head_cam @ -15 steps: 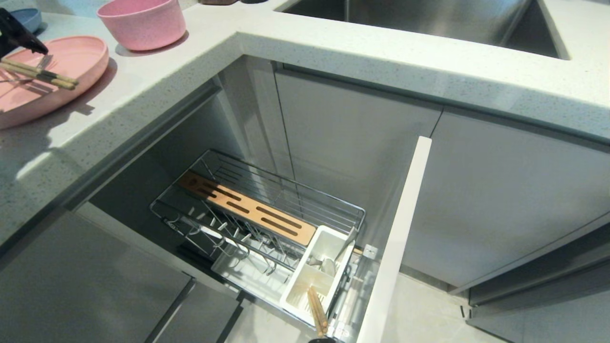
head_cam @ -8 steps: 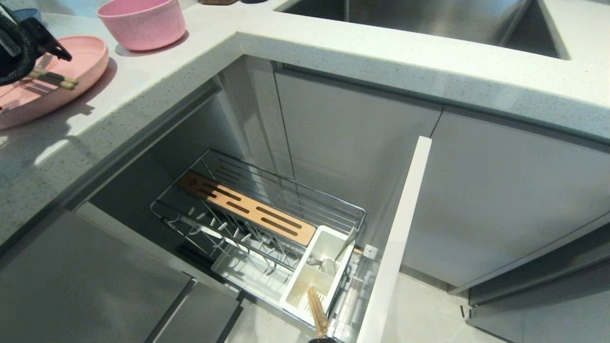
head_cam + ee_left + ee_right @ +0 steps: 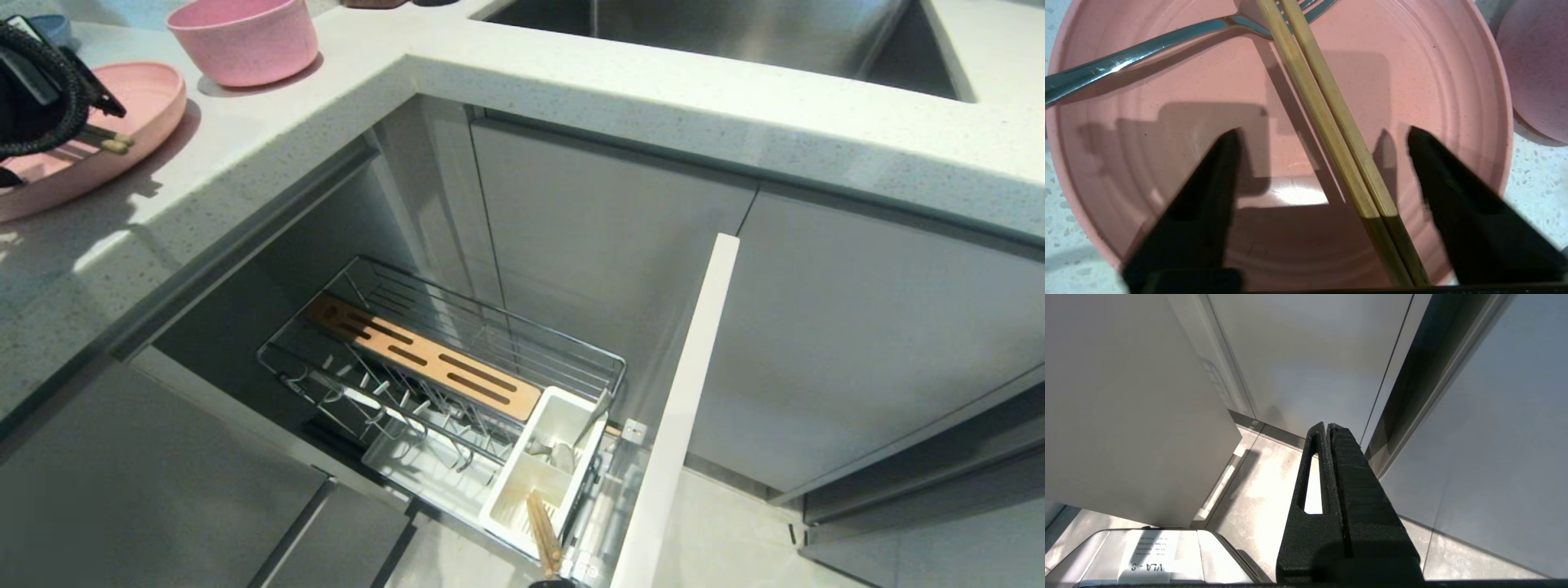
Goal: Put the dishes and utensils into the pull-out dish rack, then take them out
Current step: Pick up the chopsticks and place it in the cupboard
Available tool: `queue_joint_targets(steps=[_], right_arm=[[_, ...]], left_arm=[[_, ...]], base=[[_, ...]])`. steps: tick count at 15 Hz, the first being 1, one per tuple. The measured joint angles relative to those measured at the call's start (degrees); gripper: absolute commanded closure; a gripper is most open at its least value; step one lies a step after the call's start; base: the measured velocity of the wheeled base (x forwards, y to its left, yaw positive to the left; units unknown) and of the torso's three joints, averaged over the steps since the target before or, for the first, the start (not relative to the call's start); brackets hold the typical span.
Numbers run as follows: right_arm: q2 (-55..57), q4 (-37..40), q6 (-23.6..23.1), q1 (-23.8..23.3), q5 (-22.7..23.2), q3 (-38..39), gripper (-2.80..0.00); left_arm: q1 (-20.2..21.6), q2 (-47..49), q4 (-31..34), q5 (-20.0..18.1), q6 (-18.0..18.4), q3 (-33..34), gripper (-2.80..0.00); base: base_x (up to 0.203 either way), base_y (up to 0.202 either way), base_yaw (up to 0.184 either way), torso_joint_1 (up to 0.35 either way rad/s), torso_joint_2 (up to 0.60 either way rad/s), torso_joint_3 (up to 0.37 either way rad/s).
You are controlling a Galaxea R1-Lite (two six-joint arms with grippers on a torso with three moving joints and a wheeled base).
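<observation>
Straddling the chopsticks on the pink plate, left gripper (fingers spread, nothing gripped)

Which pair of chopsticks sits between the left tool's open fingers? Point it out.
The chopsticks lying on the pink plate, crossing the fork. The other pair stands in the white caddy.

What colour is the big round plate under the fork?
The flat round matte plate is pink, seen best in the left wrist view.
</observation>
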Motion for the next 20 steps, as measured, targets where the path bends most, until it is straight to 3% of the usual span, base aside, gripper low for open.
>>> queue_joint_targets(steps=[14, 20], right_arm=[[0.0, 0.0, 0.0, 0.0, 0.0, 0.0, 0.0], [0.0, 0.0, 0.0, 0.0, 0.0, 0.0, 0.0]], left_arm=[[0.0, -0.4, -0.5, 1.1, 0.1, -0.1, 0.0], [-0.1, -5.3, -7.0, 1.3, 0.4, -0.5, 0.0]], base=[[0.0, 0.0, 0.0, 0.0, 0.0, 0.0], [0.0, 0.0, 0.0, 0.0, 0.0, 0.0]])
